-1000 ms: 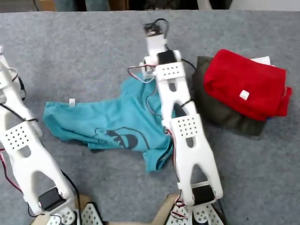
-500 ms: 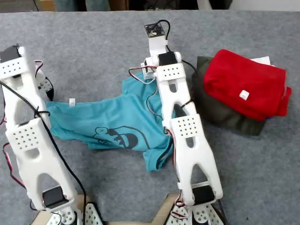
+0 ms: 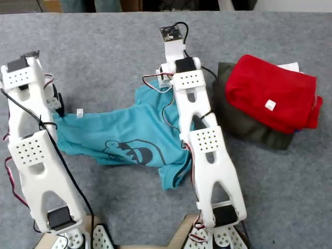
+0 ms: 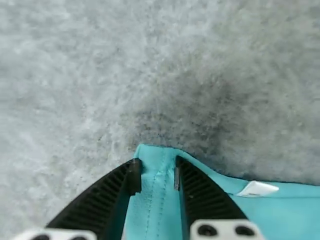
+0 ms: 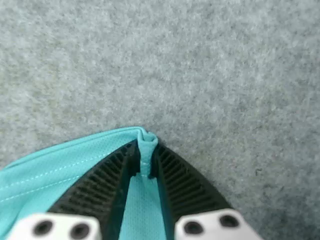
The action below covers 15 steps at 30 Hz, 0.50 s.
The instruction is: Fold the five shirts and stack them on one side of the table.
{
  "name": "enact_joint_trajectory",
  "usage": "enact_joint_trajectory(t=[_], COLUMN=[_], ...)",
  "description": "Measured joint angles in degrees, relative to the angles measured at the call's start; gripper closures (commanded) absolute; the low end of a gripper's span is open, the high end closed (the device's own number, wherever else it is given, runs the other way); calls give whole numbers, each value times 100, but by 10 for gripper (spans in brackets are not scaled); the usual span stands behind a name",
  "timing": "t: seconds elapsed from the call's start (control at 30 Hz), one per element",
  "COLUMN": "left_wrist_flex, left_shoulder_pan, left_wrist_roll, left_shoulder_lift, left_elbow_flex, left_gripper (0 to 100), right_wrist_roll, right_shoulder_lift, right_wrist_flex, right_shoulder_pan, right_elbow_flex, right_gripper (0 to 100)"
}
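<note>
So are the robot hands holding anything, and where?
The right gripper pinches the teal shirt by a hem corner. The left gripper straddles another corner, open.

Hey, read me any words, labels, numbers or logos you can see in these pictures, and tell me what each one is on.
No text can be read.
Teal shirt: its dark print is a graphic with no legible letters.
Teal shirt's white tag: nothing legible on it.
Red shirt: its small label is too small to read.
</note>
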Motion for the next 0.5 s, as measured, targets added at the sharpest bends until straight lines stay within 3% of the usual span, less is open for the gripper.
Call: enact_joint_trajectory(t=[0.4,0.5], left_wrist_flex=[18,26], left_shoulder_pan=[-114,-132], left_wrist_roll=[-53,-97], left_shoulder_lift=[492,545], left_elbow_flex=[-413,-510], left_gripper=[860,816], right_wrist_roll=[0,0], right_shoulder_lift=[0,0], right_wrist_flex=[-9,-9], right_shoulder_pan=[0,0], right_elbow_flex=[0,0], right_gripper=[985,985])
